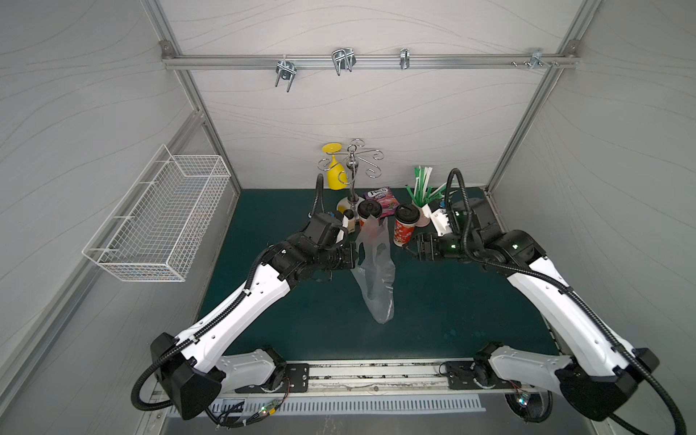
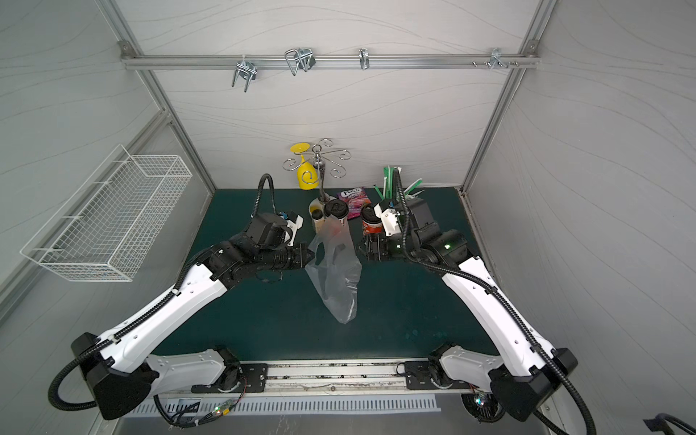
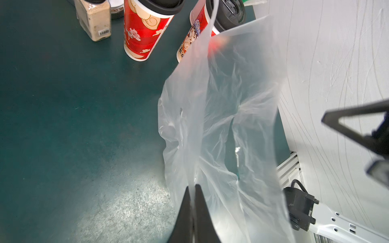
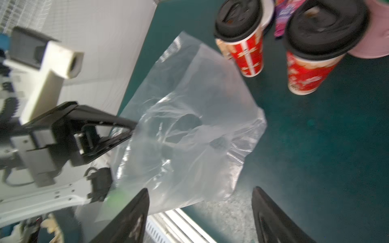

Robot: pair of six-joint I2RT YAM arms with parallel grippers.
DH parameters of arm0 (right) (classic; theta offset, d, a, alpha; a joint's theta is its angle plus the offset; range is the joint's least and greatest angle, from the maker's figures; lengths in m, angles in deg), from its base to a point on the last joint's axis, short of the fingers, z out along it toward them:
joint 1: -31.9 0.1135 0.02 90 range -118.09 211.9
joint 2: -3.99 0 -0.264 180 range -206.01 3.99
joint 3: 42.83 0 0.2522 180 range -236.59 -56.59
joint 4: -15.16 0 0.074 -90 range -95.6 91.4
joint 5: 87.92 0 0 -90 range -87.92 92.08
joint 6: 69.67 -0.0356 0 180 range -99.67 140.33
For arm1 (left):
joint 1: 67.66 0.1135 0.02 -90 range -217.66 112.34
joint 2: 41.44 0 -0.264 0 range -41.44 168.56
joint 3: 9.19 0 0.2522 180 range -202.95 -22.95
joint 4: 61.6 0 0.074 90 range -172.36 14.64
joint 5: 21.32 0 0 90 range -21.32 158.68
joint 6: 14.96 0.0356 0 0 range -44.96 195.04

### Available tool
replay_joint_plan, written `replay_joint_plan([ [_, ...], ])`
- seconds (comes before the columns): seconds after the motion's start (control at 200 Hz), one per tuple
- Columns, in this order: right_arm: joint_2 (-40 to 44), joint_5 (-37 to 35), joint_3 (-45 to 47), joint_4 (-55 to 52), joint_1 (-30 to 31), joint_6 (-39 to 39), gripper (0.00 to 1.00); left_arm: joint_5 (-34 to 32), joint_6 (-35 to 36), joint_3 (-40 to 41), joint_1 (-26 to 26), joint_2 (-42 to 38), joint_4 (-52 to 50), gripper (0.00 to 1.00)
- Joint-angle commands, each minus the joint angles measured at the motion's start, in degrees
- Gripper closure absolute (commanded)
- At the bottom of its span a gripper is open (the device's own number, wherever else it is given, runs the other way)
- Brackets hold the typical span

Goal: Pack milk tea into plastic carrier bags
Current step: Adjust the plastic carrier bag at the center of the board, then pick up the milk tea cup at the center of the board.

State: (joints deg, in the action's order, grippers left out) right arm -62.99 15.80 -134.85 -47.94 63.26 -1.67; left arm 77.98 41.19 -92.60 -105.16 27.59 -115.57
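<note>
Between the arms, the left end effector (image 1: 354, 257) is clamped on one edge of the clear bag (image 1: 375, 280), whose length runs back-to-front over the tabletop (image 1: 263, 320); the right end effector (image 1: 407, 249) stands open and empty beside it; the nearer cup (image 1: 405, 227) stands just behind it, the other cup (image 1: 367, 213) behind the bag's far end.

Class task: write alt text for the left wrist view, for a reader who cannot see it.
The left tool, shut, pinches the edge of a clear plastic bag over a green mat. Behind the bag stand two black-lidded red cups, one partly hidden by it, with a beige bottle beside them.
</note>
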Motion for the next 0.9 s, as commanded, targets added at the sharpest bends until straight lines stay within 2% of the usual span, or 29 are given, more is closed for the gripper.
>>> replay_joint_plan([
  [0.0, -1.06, -3.93, 0.44, 0.04, -4.03, 2.05, 0.11, 1.24, -1.12, -1.18, 0.32, -0.85, 2.51, 1.0],
  [0.115, -5.51, -6.84, 0.18, 3.06, -5.61, 3.49, 0.01, 2.5, -1.13, -1.91, 0.36, 0.05, 3.15, 1.0],
  [0.285, -13.41, -9.66, -1.87, 8.7, -5.69, 7.05, 0.01, 4.85, -1.83, -2.42, 0.41, 0.79, 4.41, 1.0],
  [0.535, -24.35, -17.87, -7.23, 12.12, -5.78, 11.58, 0.01, 5.29, -2.21, -1.15, 1.12, 0.45, 5.09, 1.0],
  [0.895, -32.34, -17.64, -13.5, 12.47, -5.78, 15.49, 0.01, 5.82, -2.88, -1.11, 1.32, 0.22, 5.49, 1.0],
])
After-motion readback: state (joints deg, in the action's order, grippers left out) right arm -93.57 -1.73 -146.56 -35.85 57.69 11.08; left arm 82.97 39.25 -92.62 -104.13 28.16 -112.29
